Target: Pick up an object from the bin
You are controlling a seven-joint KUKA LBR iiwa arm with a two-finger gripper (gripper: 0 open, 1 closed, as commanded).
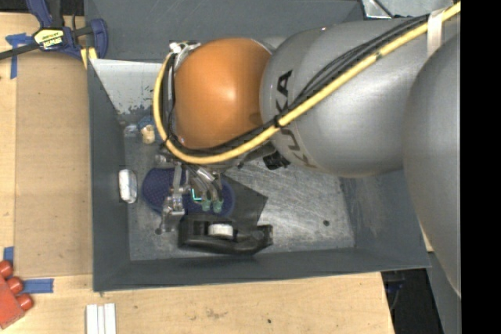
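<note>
My gripper [193, 194] hangs below the orange wrist cover, low over the bin's front left part. It sits right above a dark blue rounded thing [156, 184] and just behind a black tape dispenser [225, 235] that lies along the front wall. A dark flat sheet [247, 204] lies under and to the right of the gripper. Whether anything is held is hidden by the gripper's own body.
A small silvery cylinder [127, 185] lies by the left wall. A little brass-coloured piece [147, 134] sits farther back on the left. The arm and its cover hide the bin's back and middle. Bare floor shows at the front right.
</note>
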